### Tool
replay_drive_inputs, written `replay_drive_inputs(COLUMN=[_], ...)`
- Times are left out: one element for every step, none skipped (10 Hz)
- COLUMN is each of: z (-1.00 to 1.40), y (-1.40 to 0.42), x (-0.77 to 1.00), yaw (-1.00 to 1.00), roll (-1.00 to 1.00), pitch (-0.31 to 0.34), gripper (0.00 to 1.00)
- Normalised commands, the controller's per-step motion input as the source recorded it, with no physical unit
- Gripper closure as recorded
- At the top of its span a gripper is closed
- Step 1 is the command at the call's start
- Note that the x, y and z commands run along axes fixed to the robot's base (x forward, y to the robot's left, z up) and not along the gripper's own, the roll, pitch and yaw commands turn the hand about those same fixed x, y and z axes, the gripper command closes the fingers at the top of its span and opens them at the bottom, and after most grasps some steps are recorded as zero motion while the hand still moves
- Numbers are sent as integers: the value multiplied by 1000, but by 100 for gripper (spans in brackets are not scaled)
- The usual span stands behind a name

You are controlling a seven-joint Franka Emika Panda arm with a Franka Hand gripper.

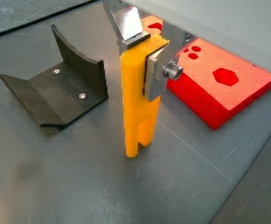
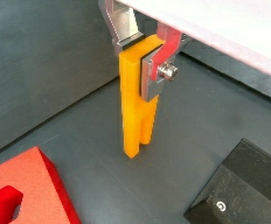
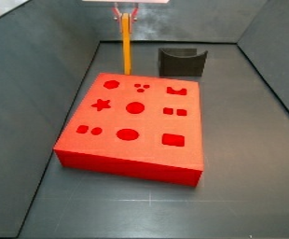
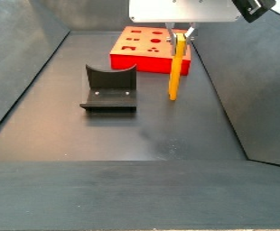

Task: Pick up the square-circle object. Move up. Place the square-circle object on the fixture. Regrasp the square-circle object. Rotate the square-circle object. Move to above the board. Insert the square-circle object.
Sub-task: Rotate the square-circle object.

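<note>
1. In a wrist view, my gripper (image 1: 148, 54) is clamped on the upper end of the square-circle object (image 1: 137, 105), which hangs upright with its lower end clear above the dark tray floor (image 1: 56, 184). One silver finger (image 1: 128, 24) lies against the bar's upper part and the other shows on its near side. The fixture (image 1: 59, 80) stands on the floor beside the bar, apart from it. A corner of the red board (image 1: 225, 87) lies on the other side.

2. In the other wrist picture, my gripper (image 2: 148, 52) grips the same yellow bar (image 2: 135, 114) between its plates. A corner of the board (image 2: 33, 188) and a corner of the fixture (image 2: 237, 197) show at the edges, both well apart from the bar.

3. In a side view, my gripper (image 3: 126, 13) holds the bar (image 3: 127, 51) upright just beyond the far edge of the board (image 3: 134, 121). The fixture (image 3: 182, 62) stands near it, beside the board's far edge.

4. In the other side picture, my gripper (image 4: 178, 34) carries the bar (image 4: 175, 70) vertically just beside the board (image 4: 149, 45). The fixture (image 4: 110, 88) stands apart from it on the floor.
</note>
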Motion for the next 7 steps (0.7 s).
replay_drive_inputs(z=[0, 1000, 1000, 1000, 776, 652, 344], y=[0, 0, -1, -2, 0, -1, 0], x=[0, 0, -20, -37, -20, -15, 4], yaw=[-53, -32, -30, -28, -21, -19, -14], roll=[48, 37, 33, 26, 7, -1, -22], pitch=[-41, -37, -17, 8, 42, 52, 77], gripper=[0, 0, 0, 0, 0, 0, 0])
